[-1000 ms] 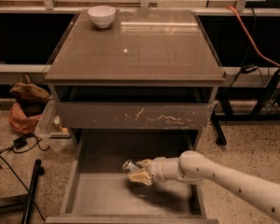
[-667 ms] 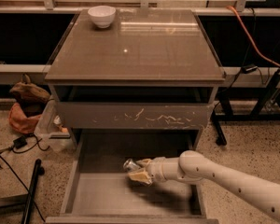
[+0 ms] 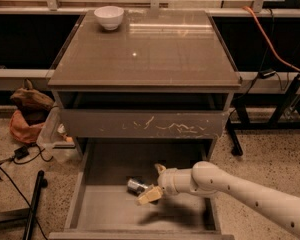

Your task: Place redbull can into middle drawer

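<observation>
Bowl (image 3: 109, 17) sits back left on the cabinet top (image 3: 140, 49), not involved. Middle drawer (image 3: 105, 209) is pulled out below the scratched drawer front (image 3: 142, 124). Can (image 3: 136, 185) is inside it, low over the floor near the middle. Gripper (image 3: 154, 182) is just right of the can, fingers spread wider than it and not clamping. Placement looks essentially done; what remains is for the arm to withdraw.

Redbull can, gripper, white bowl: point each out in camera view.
redbull can (image 3: 135, 185): camera view, middle of its silver side.
gripper (image 3: 151, 184): camera view, midway between its open fingertips, inside the middle drawer (image 3: 105, 210).
white bowl (image 3: 109, 20): camera view, outer wall.
</observation>
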Tool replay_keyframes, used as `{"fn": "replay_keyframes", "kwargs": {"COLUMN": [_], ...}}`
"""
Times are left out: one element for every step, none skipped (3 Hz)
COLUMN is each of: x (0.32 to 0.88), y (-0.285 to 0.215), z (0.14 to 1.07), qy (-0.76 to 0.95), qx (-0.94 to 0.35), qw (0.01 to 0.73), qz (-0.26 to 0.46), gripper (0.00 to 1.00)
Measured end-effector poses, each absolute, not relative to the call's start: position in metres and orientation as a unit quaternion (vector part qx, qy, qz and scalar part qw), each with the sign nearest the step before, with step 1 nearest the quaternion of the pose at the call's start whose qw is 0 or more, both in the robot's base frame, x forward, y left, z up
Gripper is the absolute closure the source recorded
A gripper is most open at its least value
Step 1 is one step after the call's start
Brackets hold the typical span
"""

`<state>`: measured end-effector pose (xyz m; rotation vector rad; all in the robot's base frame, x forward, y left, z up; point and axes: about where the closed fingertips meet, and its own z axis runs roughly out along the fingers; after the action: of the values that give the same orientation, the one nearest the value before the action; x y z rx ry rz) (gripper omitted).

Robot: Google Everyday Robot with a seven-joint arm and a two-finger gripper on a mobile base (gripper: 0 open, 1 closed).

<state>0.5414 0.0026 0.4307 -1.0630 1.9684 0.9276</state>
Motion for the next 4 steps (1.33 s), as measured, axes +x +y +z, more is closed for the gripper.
{"fn": "replay_keyframes", "kwargs": {"x": [0.541, 0.539, 0.527, 0.501], "y": [0.003, -0.02, -0.069, -0.124], "z": [0.431, 0.451, 0.511, 0.593], "qy": [0.761, 0.77, 0.789, 0.804], "qx": [-0.411, -0.396, -0.358, -0.325], "qw": [0.352, 0.362, 0.391, 0.428], "qz": [0.358, 0.346, 0.31, 0.255], "gripper": [0.0, 0.0, 0.0, 0.0]}}
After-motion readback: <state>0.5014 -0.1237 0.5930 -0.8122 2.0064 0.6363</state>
